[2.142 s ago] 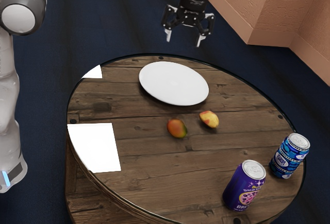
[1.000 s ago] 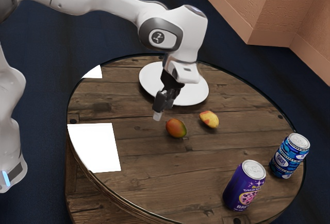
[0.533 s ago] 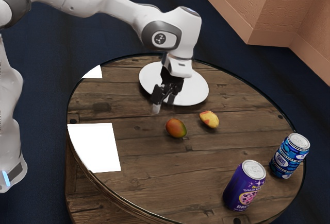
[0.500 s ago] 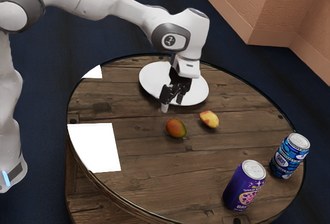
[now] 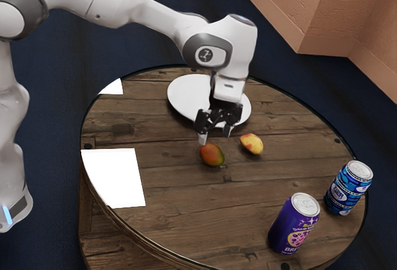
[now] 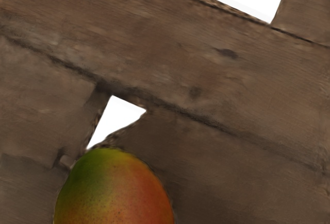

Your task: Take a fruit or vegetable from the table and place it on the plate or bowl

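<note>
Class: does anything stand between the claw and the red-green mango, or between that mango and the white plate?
Nothing visible does. The open black claw hangs just above the red-green mango. Only bare wooden tabletop lies between it and the round white plate; the yellow-red fruit sits aside, toward the exterior view's right.

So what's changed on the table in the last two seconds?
The hand came down from high beyond the plate, dipped to the table, then slid toward the exterior view's right. It now hangs open over the green-red fruit. Nothing was grasped or let go. That fruit, the yellow fruit, the plate, the purple can and the blue can stayed put.
</note>
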